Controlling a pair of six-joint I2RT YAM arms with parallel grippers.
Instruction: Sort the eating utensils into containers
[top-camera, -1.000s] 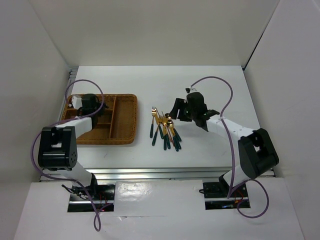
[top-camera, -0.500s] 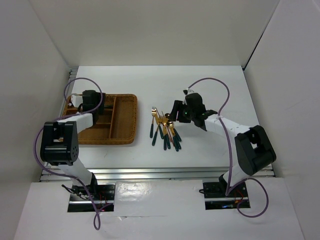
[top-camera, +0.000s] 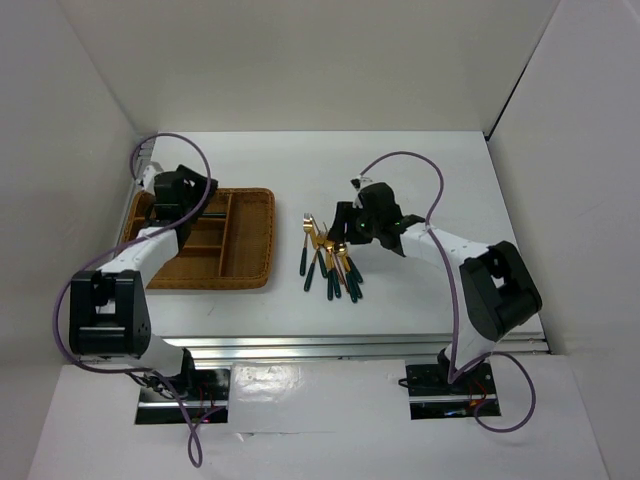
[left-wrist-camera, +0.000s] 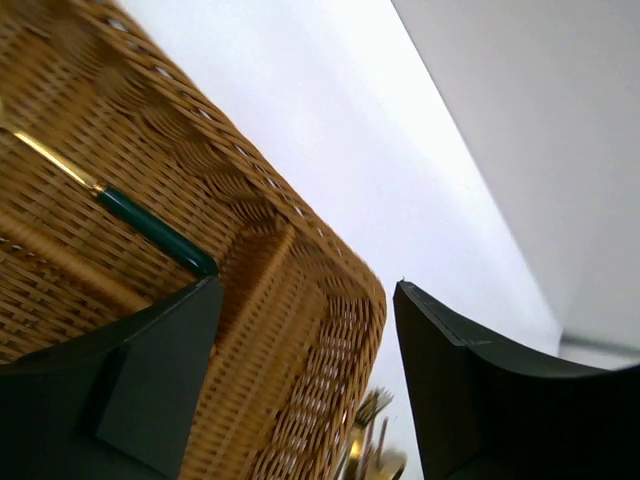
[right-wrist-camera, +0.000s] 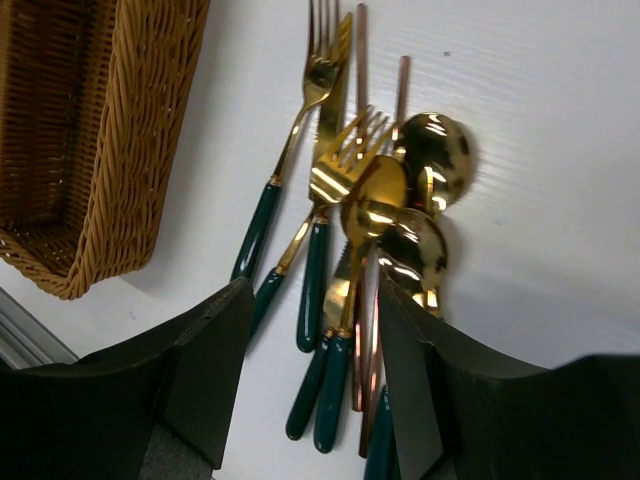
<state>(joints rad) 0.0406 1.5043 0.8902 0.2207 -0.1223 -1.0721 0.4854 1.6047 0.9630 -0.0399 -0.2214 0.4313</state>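
The eating utensils (top-camera: 331, 264), gold heads and dark teal handles, lie piled on the white table right of the wicker tray (top-camera: 271, 236). My right gripper (top-camera: 346, 226) hovers over the pile's head end. In the right wrist view it (right-wrist-camera: 315, 288) is open, its fingers (right-wrist-camera: 195, 375) straddling several handles (right-wrist-camera: 318, 275) without holding any. My left gripper (top-camera: 192, 198) is above the tray's far left part, open and empty. The left wrist view (left-wrist-camera: 305, 300) shows one teal-handled utensil (left-wrist-camera: 152, 230) lying in a compartment of the tray (left-wrist-camera: 335, 275).
Inner dividers split the tray (right-wrist-camera: 140, 150) into several compartments. White walls enclose the table on three sides. The metal rail (top-camera: 320, 345) and both arm bases run along the near edge. Purple cables loop above each arm.
My left gripper opened and rose toward the tray's far left corner, with a utensil left lying in the tray. My right gripper moved left over the pile, jaws narrowing slightly.
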